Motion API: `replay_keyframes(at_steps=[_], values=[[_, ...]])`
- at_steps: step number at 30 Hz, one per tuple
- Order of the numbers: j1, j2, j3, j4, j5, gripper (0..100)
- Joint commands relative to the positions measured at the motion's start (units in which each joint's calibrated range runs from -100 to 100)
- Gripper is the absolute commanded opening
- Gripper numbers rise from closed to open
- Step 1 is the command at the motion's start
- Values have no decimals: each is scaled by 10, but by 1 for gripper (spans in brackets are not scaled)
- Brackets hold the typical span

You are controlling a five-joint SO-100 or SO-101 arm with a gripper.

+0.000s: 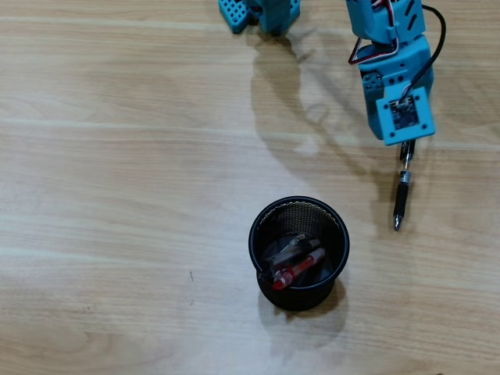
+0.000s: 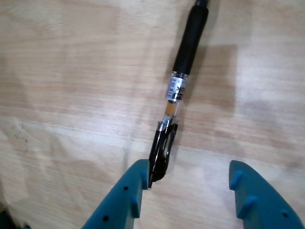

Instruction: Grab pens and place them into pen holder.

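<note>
A black pen [image 1: 401,192] lies on the wooden table right of the black mesh pen holder [image 1: 299,251], tip toward the front edge. The holder stands upright and holds a red pen [image 1: 297,269] and dark pens. The blue arm hangs over the pen's clip end in the overhead view, hiding the jaws there. In the wrist view my gripper [image 2: 188,174] is open; the pen [image 2: 183,71] runs up the frame and its clip end touches the inner side of the left finger [image 2: 136,186]. The right finger [image 2: 248,191] stands apart from it.
The arm's blue base [image 1: 262,14] stands at the table's far edge. Bare wooden table [image 1: 117,195] stretches left of the holder and around the pen.
</note>
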Motion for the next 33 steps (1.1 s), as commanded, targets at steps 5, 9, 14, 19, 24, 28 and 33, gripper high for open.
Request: replay_keyframes(at_steps=[5,9,14,19,24,28,33], values=[[-5,118,-238,129,-29,21],[-8,186,-315,127,-29,21],[-7,282,-395,127,-28,21],[-7,338,-405,125,-32,21],[-8,372,-406,127,-34,21],[-8,378,-401,128,-34,20],[-8,378,-399,128,-34,11]])
